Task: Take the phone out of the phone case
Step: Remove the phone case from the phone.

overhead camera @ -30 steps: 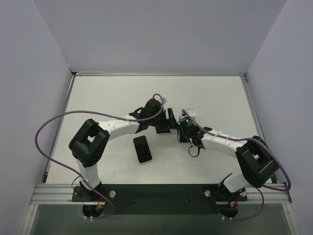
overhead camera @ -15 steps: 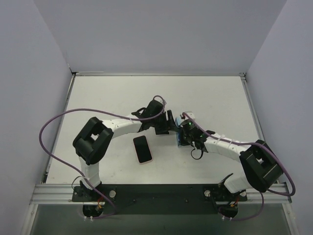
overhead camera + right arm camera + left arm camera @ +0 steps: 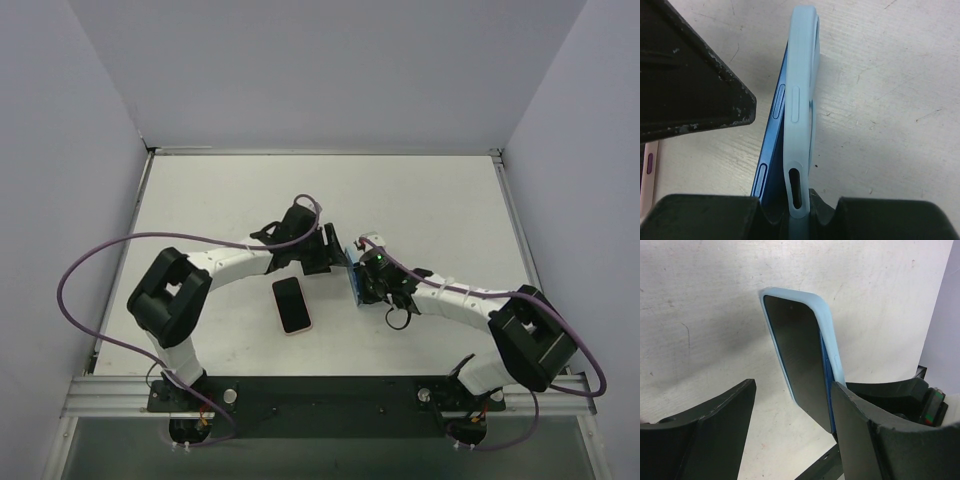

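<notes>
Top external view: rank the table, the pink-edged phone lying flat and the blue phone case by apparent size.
1. table
2. pink-edged phone
3. blue phone case, seen edge-on, so only a sliver shows

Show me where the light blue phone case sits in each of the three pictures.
Top external: light blue phone case, near the middle of the picture.
Left wrist: upright at centre, dark phone facing the camera.
Right wrist: edge-on, centre, rising from the bottom.
Shared landmark: the white table behind it.
</notes>
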